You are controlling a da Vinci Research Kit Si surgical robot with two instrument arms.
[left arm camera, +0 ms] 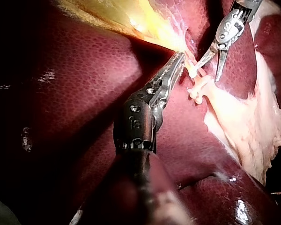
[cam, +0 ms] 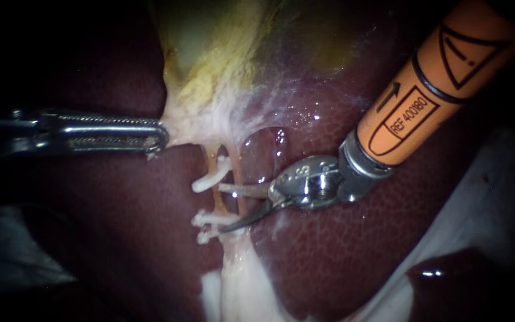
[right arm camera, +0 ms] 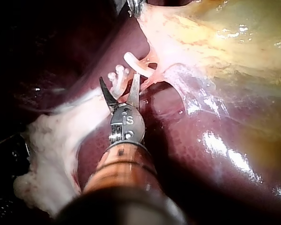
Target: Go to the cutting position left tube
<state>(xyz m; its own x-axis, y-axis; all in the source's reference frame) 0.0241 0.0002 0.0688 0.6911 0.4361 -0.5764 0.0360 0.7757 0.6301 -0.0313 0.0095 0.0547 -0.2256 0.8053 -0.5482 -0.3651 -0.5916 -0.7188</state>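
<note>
Slanting down-left, right instrument (cam: 220,207) spread at left tube (cam: 217,200) | left instrument (cam: 161,138) level, pinching gallbladder (cam: 222,53)

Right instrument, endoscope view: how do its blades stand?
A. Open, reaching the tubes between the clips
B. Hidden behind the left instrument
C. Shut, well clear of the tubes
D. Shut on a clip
A: a gap shows between the two blades of the right instrument, and they reach the tubes between the upper clip and the lower clips.
</note>
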